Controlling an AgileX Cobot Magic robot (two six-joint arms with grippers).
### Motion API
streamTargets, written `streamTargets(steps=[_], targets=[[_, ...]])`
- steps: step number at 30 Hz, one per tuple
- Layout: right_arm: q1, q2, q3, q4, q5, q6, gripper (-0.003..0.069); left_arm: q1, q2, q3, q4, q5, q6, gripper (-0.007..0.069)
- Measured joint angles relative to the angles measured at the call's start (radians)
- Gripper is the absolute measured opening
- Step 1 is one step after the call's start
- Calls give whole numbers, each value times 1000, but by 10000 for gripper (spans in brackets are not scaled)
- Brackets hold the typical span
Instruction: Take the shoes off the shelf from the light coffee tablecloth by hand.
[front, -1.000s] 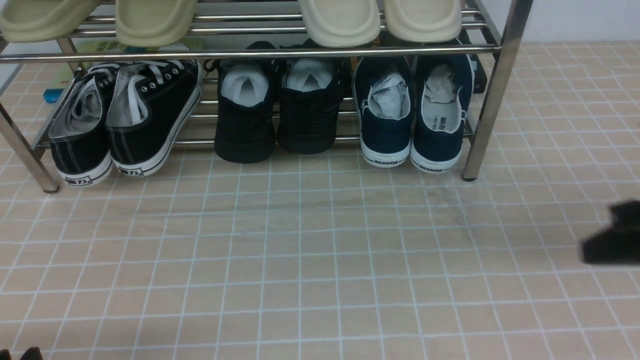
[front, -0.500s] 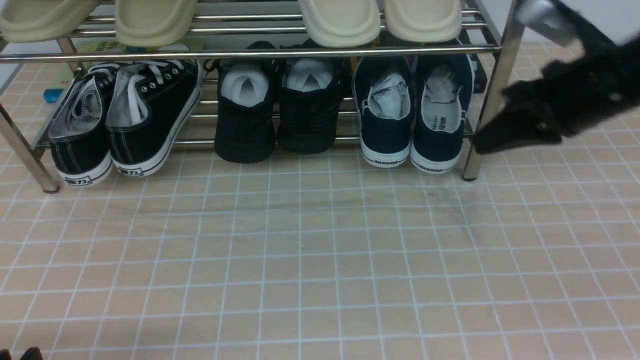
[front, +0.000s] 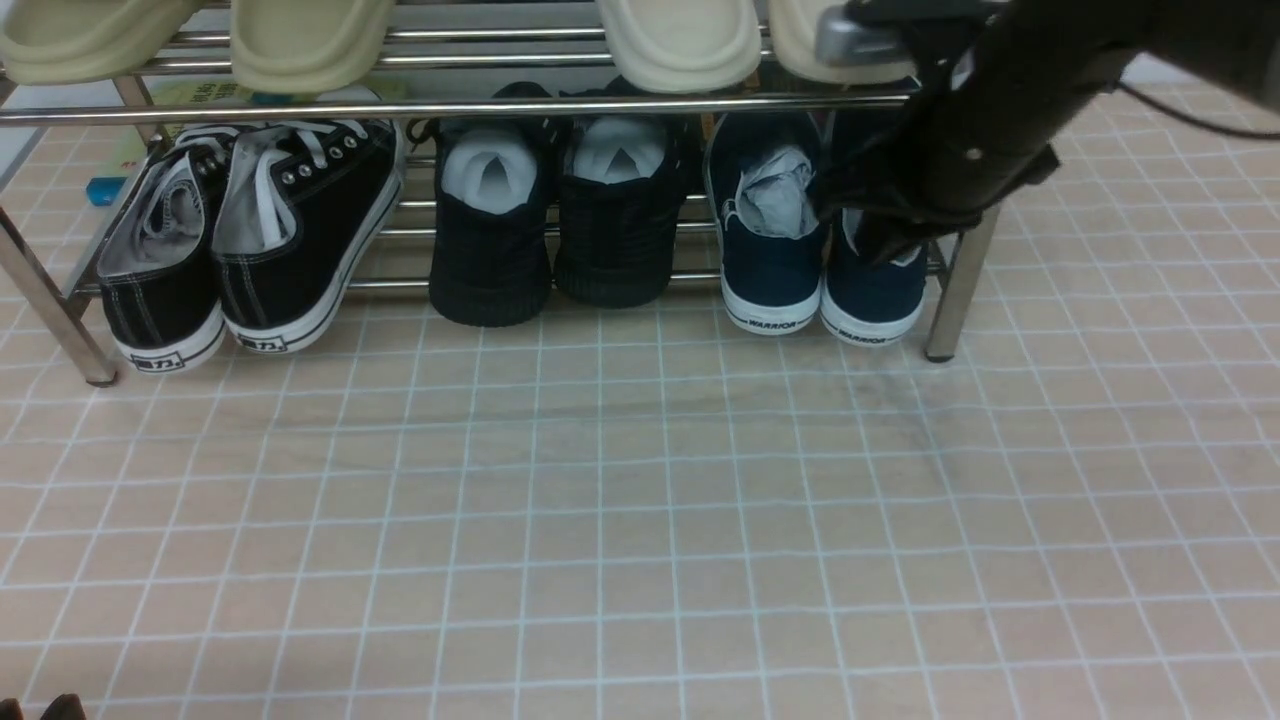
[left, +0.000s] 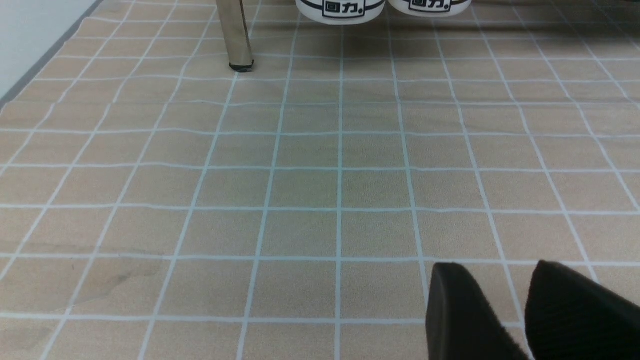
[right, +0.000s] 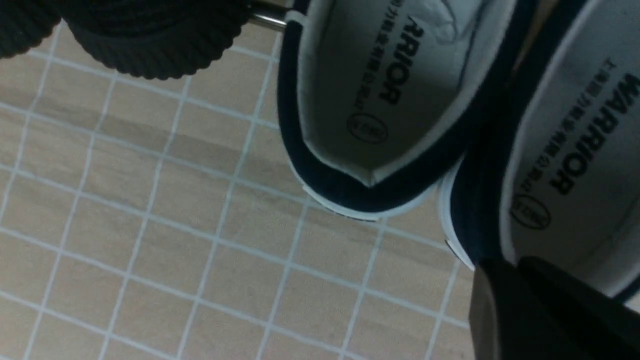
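Black right claw (front: 852, 232) at navy shoes (front: 770, 272)

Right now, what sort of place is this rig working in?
Probably a mock-up of a home shoe-storage corner, staged on a covered surface: a chrome two-tier shelf holding navy shoes, black sneakers and cream slippers, standing on a beige checked tablecloth.

Open tablecloth (front: 640, 520) fronts the shelf (front: 958, 295); its upper rail (front: 500, 107) overhangs the shoes (front: 770, 275).
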Motion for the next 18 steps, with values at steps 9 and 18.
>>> streamTargets(steps=[9, 18], targets=[[12, 40, -9, -52, -49, 0, 312, 0, 0, 0, 0, 1, 0, 240], [12, 76, -9, -74, -64, -30, 345, 0, 0, 0, 0, 1, 0, 240]])
